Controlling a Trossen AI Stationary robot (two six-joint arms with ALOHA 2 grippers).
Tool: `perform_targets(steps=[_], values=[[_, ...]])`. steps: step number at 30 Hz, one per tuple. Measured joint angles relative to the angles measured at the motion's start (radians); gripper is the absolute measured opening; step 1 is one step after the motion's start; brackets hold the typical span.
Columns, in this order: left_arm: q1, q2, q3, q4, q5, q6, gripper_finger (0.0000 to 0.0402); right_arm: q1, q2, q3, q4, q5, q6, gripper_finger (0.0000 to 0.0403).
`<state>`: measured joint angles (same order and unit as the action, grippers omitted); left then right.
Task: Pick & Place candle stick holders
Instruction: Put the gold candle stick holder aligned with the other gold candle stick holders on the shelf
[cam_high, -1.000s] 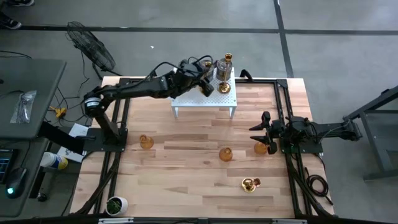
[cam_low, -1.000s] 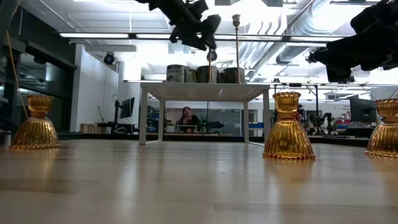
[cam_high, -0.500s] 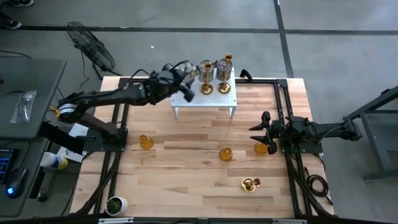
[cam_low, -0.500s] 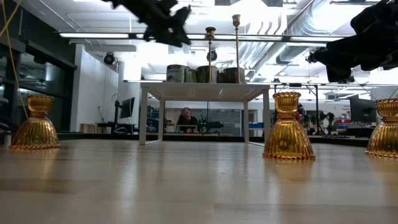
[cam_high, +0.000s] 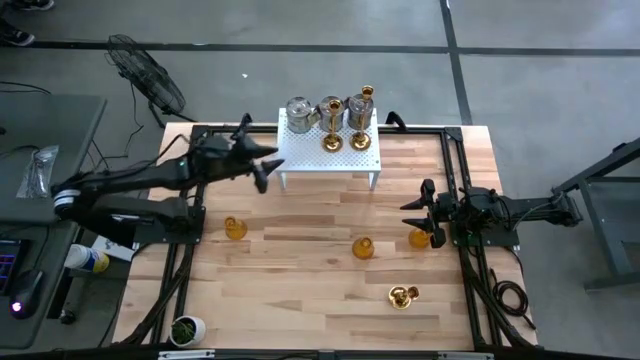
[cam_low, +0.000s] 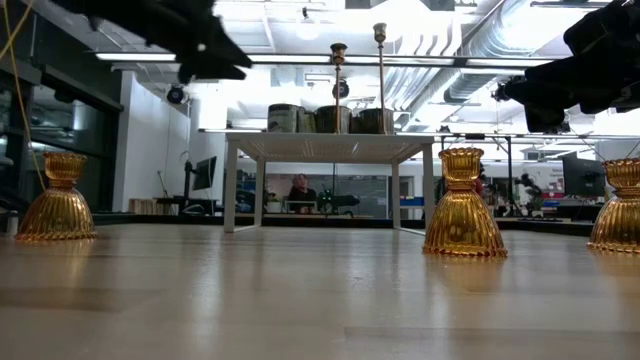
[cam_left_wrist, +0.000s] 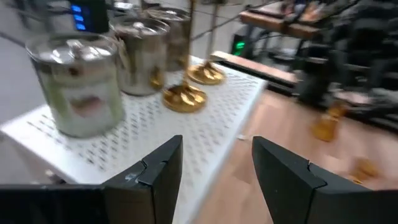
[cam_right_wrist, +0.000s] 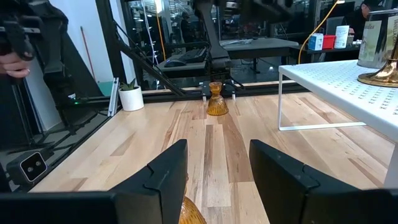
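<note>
Several candle stick holders stand on the white stand (cam_high: 330, 160): three silver-grey ones (cam_high: 297, 113) (cam_high: 358, 108) and two gold stemmed ones (cam_high: 332, 140) (cam_high: 363, 139). In the left wrist view the silver holders (cam_left_wrist: 78, 84) and gold bases (cam_left_wrist: 184, 98) show ahead. My left gripper (cam_high: 262, 167) hangs open and empty off the stand's left end. Amber cups sit on the table (cam_high: 235, 228) (cam_high: 363, 247) (cam_high: 420, 238). A gold holder (cam_high: 402, 295) lies near the front right. My right gripper (cam_high: 416, 213) stands open just above the right amber cup (cam_right_wrist: 189, 214), not touching it.
A small white pot with a green plant (cam_high: 187, 328) sits at the front left corner. Black frame rails (cam_high: 455, 170) run along both table sides. In the low view the stand (cam_low: 330, 145) rises mid-table, and a person shows in the room behind.
My left gripper has drawn back from the stand toward the left, leaving a slim gold holder upright on it. The right arm has not moved.
</note>
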<state>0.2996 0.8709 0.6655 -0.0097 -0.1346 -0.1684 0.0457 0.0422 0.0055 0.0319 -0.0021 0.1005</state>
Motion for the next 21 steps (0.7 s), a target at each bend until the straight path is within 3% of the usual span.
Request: perform_targets(steps=[12,21], values=[[-0.097,-0.334,-0.249,0.046,0.091,-0.071,0.0187,0.000,0.000,0.000,0.000,0.000,0.000,0.0165],[-0.178,-0.360,-0.258,0.047,0.099,-0.009,0.0187,0.000,0.000,0.000,0.000,0.000,0.000,0.0165]])
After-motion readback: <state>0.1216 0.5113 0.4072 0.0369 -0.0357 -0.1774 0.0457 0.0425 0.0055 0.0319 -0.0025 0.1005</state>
